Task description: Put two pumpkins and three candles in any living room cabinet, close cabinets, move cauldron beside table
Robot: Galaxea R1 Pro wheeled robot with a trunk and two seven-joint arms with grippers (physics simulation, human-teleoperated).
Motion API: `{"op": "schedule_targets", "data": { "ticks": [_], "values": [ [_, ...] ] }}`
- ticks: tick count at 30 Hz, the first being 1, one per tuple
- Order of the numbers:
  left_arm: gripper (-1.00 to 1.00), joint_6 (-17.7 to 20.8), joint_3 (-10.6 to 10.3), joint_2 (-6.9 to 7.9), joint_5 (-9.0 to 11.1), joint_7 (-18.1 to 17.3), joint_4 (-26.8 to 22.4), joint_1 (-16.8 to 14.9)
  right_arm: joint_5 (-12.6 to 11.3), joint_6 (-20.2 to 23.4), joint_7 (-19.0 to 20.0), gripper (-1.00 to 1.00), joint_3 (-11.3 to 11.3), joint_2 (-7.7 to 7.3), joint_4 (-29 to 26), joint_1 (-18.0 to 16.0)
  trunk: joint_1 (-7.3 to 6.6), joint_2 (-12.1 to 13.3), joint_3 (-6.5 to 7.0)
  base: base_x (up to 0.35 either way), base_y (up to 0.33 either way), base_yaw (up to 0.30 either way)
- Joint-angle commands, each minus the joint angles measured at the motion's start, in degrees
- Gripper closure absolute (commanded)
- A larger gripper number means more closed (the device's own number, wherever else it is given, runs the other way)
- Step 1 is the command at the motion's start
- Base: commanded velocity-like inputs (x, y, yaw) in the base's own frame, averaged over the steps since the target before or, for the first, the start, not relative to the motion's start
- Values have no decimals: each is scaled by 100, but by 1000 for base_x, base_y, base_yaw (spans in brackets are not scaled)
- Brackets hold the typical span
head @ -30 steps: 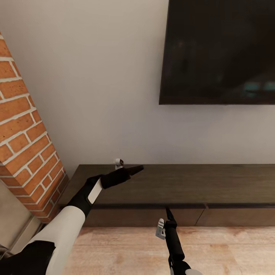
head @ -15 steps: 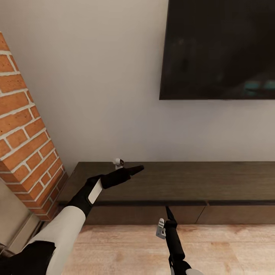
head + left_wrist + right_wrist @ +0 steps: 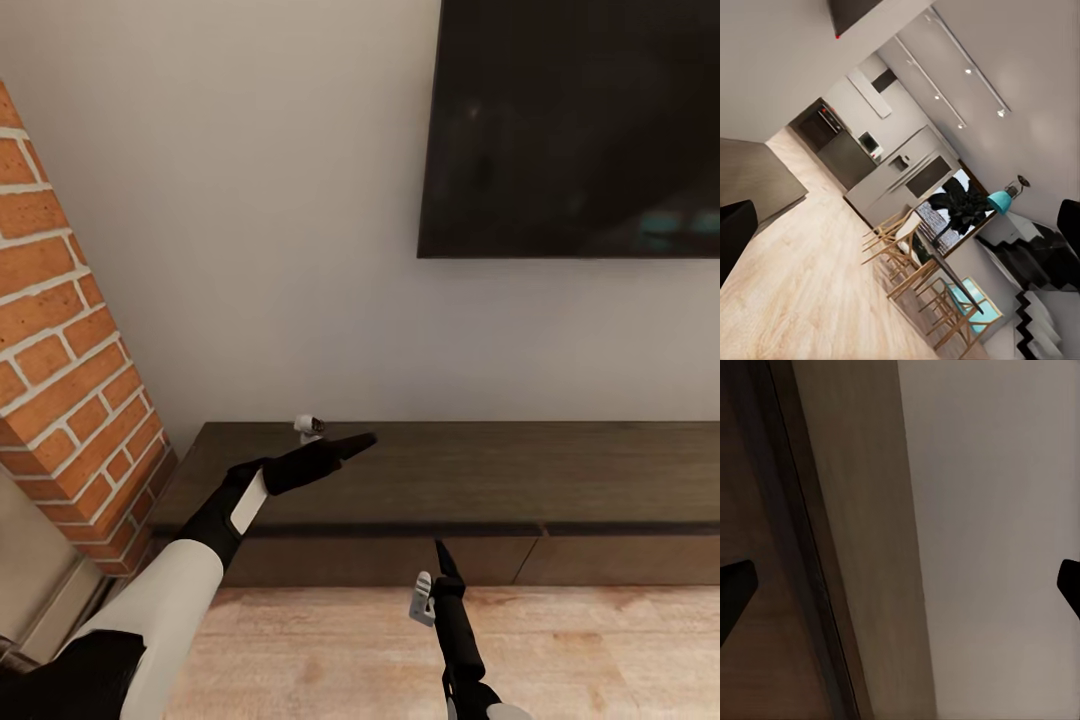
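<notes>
The cabinet [image 3: 480,470], a long low dark-brown console, runs along the white wall under a television, and its drawer fronts sit flush and shut. My left gripper [image 3: 360,440] hovers over the cabinet's top near its left end; the left wrist view shows its fingertips [image 3: 735,232] wide apart, open and empty. My right gripper [image 3: 439,550] points at the cabinet's front just above the floor, open, with dark wood [image 3: 757,450] close ahead between its fingertips [image 3: 735,589]. The pumpkins, candles and cauldron are out of view.
A red brick chimney [image 3: 60,350] rises at the left beside the cabinet's end. A black television [image 3: 580,130] hangs above. Light wood floor [image 3: 320,650] lies under my arms. The left wrist view looks across to a dining table with wooden chairs [image 3: 922,262] and a kitchen.
The whole picture has shifted a little upward, so the camera has moved. Both arms keep the same pose, with no change in either gripper.
</notes>
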Motion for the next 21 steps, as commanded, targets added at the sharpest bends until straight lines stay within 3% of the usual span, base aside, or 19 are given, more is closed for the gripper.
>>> {"op": "schedule_targets", "data": {
  "ticks": [1,21],
  "values": [
    [-100,-2,1,5,1,-15,1,0,0,0,0,-100,0,2,1,0,23,-42,-18,0,0,0],
    [-100,2,-5,-5,-7,-22,-32,0,-8,-5,24,-100,-9,-9,-8,-4,462,-844,-377,0,0,0]
  ]
}}
